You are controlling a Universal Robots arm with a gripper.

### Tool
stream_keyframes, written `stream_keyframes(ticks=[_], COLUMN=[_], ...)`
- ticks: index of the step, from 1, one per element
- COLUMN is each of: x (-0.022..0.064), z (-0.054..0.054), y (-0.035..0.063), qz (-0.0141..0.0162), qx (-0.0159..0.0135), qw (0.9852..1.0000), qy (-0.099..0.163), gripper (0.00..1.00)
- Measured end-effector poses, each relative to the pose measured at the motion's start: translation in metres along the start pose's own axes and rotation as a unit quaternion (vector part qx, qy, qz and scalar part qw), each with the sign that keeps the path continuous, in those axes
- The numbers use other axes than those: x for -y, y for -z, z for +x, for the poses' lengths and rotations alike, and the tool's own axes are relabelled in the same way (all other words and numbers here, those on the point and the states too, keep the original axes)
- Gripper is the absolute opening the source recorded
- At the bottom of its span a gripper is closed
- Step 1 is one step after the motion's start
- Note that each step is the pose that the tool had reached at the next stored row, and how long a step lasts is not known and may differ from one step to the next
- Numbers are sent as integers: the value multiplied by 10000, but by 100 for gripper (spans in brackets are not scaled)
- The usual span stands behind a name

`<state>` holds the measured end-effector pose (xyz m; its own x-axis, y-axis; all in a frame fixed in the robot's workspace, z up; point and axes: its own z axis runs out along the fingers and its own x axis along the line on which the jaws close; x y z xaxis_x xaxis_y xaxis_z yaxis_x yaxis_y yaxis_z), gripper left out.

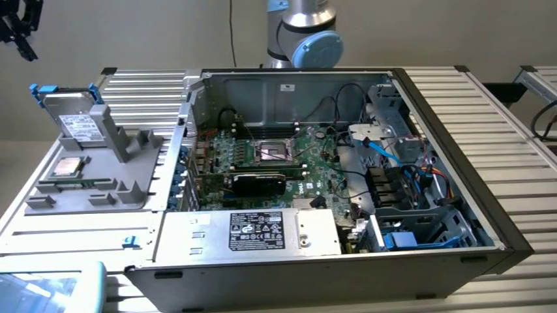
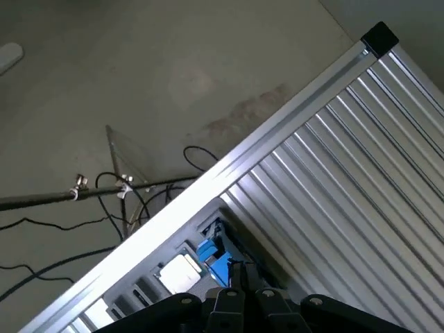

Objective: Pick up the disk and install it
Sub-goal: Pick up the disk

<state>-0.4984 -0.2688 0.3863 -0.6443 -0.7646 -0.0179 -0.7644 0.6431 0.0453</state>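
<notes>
Blue plastic frames the flat silver-grey disk (image 1: 74, 120), which we see propped in a grey moulded holder (image 1: 130, 147) on the ribbed aluminium counter (image 1: 487, 98), well beneath our claw (image 2: 239, 277), pressed together and empty.

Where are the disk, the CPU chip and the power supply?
disk (image 1: 78, 125): exterior view, white label on its face.
CPU chip (image 1: 68, 167): exterior view, top centre.
power supply (image 1: 258, 230): exterior view, black label.
</notes>
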Motion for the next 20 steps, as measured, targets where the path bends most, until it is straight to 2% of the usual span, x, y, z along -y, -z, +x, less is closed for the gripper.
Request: stream_keyframes(ticks=[5, 10, 15, 18, 20], x=[0, 0, 1, 1, 0], z=[0, 0, 0, 0, 0], y=[-2, -3, -5, -5, -5], qz=[-8, -16, -24, -29, -32], qx=[-20, -41, -61, -74, -84], qw=[9990, 9958, 9907, 9866, 9834], qy=[457, 911, 1362, 1629, 1814], gripper=[11, 11, 11, 11, 11])
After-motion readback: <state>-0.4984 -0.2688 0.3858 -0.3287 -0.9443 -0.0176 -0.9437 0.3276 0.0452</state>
